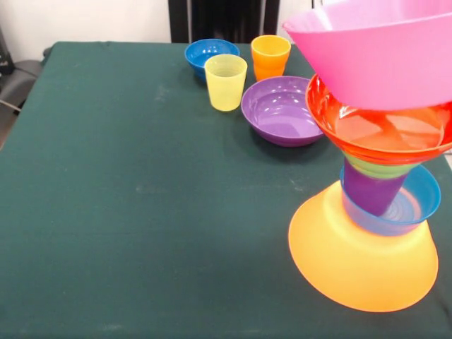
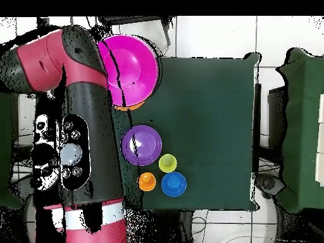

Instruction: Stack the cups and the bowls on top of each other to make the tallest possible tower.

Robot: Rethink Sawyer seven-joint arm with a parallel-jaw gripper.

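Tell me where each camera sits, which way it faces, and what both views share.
Front view: across the table, facing the robot, angled down at the table and the tower; no part of the arm shows.
Overhead view: above the table, looking straight down; the red and black arm fills the left side, gripper not visible.
Shared: the pink bowl held above the tower, the purple bowl, yellow cup, orange cup and dark blue bowl.

Bright even light, glossy glare on bowls (image 1: pixel 381 120), soft shadows
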